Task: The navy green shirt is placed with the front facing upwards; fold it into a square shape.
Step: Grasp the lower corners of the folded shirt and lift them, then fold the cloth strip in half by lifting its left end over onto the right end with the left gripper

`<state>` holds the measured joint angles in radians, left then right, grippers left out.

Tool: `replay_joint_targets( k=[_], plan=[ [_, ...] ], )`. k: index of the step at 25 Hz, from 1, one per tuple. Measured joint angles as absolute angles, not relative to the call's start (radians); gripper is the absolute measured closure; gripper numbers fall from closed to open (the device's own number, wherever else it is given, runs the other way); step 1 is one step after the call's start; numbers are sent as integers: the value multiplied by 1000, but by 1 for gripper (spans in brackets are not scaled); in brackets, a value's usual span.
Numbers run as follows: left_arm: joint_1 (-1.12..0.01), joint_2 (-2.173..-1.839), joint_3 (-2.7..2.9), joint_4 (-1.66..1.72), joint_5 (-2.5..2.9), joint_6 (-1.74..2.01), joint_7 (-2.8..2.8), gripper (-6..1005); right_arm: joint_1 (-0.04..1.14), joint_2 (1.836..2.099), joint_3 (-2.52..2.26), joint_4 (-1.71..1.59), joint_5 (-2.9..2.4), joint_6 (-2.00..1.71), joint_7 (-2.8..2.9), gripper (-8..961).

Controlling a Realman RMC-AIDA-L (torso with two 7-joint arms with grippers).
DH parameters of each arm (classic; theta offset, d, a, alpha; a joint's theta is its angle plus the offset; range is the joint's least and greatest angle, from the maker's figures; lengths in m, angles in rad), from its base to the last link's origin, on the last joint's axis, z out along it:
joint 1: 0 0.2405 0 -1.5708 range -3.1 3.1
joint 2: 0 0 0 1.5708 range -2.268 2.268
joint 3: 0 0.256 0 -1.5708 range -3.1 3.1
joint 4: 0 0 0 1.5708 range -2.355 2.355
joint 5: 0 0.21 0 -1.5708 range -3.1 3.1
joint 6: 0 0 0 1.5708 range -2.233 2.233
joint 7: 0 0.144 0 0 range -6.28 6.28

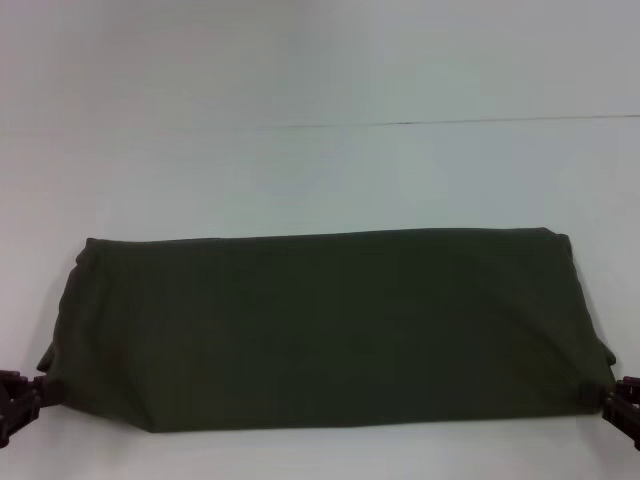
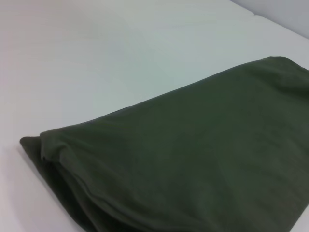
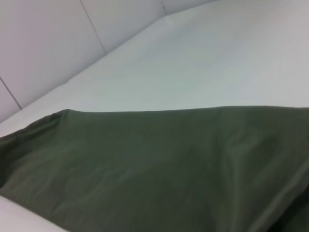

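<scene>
Across the near half of a white table [image 1: 320, 170], the navy green shirt [image 1: 325, 330] lies folded into a long, wide band, its plain olive cloth facing up with no lettering or label showing. The band runs side to side, its far edge straight and its near edge close to the table's front edge. At the shirt's near left corner sits the left gripper [image 1: 22, 398], dark and blocky, touching the cloth; its fingers are pinching the fabric. At the near right corner, the right gripper [image 1: 622, 405] sits the same way against the shirt's end, and its fingers are also nearly closed. Seen from the left wrist, the shirt's [image 2: 193, 164] end shows stacked layers with a rounded fold along the edge. Seen from the right wrist, the cloth [image 3: 159, 164] spreads smooth with faint creases, the pale table [image 3: 203, 63] beyond it meeting a panelled wall [image 3: 43, 43].
</scene>
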<state>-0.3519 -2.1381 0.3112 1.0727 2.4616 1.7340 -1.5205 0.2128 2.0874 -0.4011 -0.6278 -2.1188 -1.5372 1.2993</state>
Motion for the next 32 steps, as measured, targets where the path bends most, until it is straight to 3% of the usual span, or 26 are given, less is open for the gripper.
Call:
replay_joint_targets(
  k=[6,8,13,18,21,25,32],
  plan=[
    [-352,-2138,294,1077,2448,1733,-1526,876,203,2086,-381,-659,-2118,-1556,1297,865],
    [-354,-2138,291,1079,2441,1733,-1526,837,201,2084,-350,-669,-2118,-1559,1297,631],
    [-355,-2135,287,1082,2422,1718,-1527,728,201,2085,-290,-699,-2118,-1565,1296,386],
    [-357,-2135,251,1082,2367,1685,-1532,619,212,2082,-247,-705,-2116,-1565,1293,290],
    [-358,-2135,224,1075,2298,1654,-1568,401,233,2084,-230,-710,-2104,-1593,1265,233],
    [-377,-2131,221,1072,2262,1593,-1696,407,291,2089,-258,-706,-2109,-1689,1196,156],
    [-408,-2109,265,1062,2277,1552,-1926,418,362,2091,-508,-708,-2117,-1763,1117,162]
  ],
)
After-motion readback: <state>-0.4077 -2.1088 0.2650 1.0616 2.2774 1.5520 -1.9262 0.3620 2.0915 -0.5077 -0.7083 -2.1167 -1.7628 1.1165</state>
